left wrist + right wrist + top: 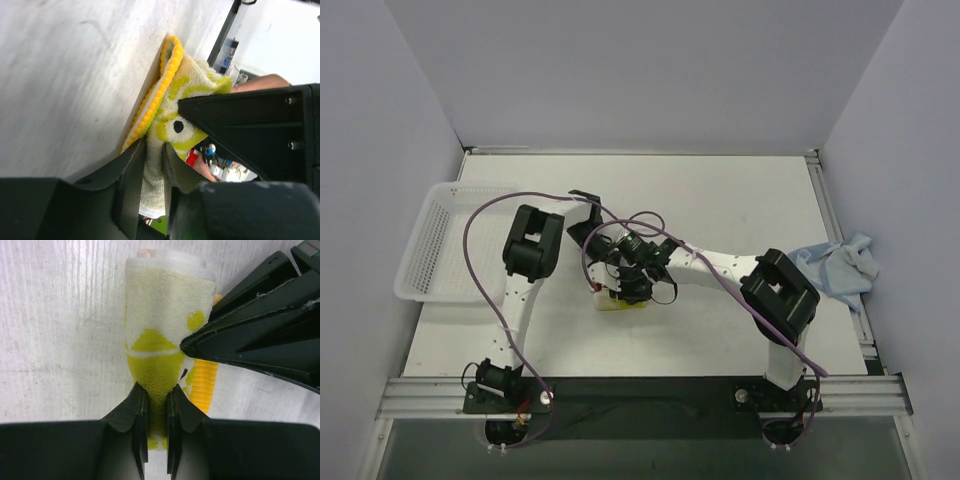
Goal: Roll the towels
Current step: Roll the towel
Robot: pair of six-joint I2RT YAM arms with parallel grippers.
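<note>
Printed towel (162, 315) rolled, lying mid-table (720, 200). Right gripper (156, 395) pinches roll's end; left gripper (154, 156) nips it too, likely so the roll can't spring open. Blue towel (835, 270) crumpled at table's right edge, not yet rolled.

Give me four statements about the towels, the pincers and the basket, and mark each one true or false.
1. The left pincer and the right pincer both pinch the printed towel. True.
2. The blue towel is rolled up. False: it lies crumpled at the right edge of the table.
3. The printed towel is gathered into a roll. True.
4. The basket stands on the right side of the table. False: it stands on the left side.
</note>
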